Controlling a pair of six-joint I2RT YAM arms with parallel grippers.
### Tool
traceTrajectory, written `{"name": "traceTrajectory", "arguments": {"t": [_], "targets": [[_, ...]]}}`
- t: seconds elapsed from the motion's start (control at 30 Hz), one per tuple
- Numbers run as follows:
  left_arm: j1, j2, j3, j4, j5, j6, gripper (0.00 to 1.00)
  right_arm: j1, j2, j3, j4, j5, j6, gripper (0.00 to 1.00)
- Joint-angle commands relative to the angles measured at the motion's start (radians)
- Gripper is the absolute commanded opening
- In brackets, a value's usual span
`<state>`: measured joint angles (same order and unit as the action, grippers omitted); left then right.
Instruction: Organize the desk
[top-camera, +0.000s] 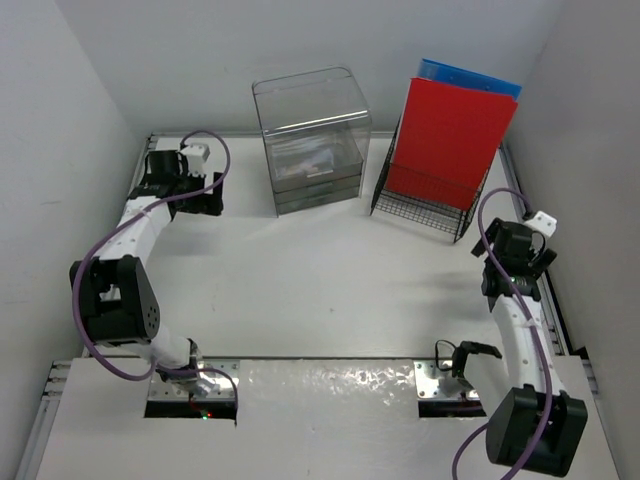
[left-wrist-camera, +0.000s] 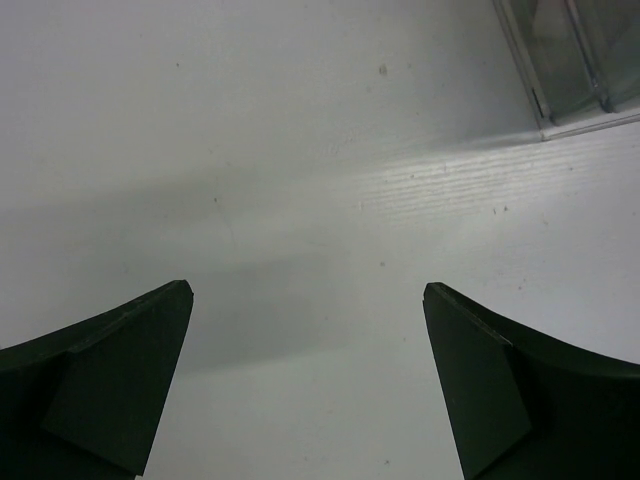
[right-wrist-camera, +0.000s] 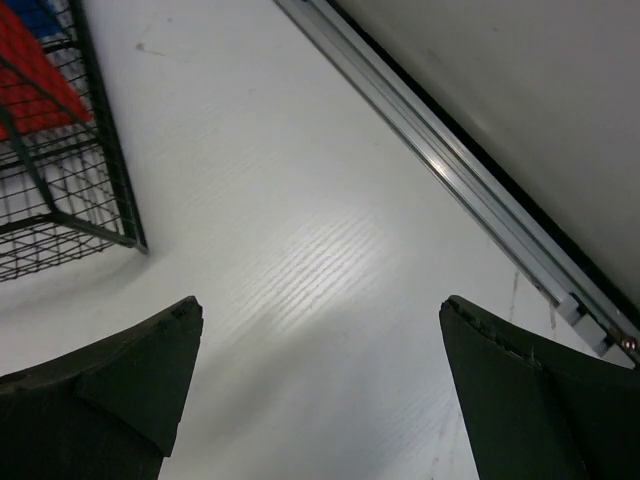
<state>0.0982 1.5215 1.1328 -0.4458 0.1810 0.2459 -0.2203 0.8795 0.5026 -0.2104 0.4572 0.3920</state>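
Left fingers (left-wrist-camera: 110, 390) spread apart over bare table (left-wrist-camera: 300, 150), near drawer box (left-wrist-camera: 580, 60). Right fingers (right-wrist-camera: 100, 400) apart too, table below, beside wire rack (right-wrist-camera: 60, 200).

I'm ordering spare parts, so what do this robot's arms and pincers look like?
Both the left arm and right arm have white tube-like links between chunky black joint housings. A purple cable loops along each. The left pincer and right pincer have dark, wedge-shaped fingers.
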Motion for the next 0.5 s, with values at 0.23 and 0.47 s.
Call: {"name": "traceTrajectory", "arguments": {"t": [0.23, 0.47], "targets": [[-0.002, -0.032, 0.019, 0.078, 0.071, -0.020, 1.00, -0.001, -0.065, -0.012, 0.055, 0.187, 0.211, 0.99], [-0.002, -0.024, 0.018, 0.076, 0.078, -0.016, 1.00, -0.001, -0.079, -0.027, 0.063, 0.218, 0.202, 0.99]]}}
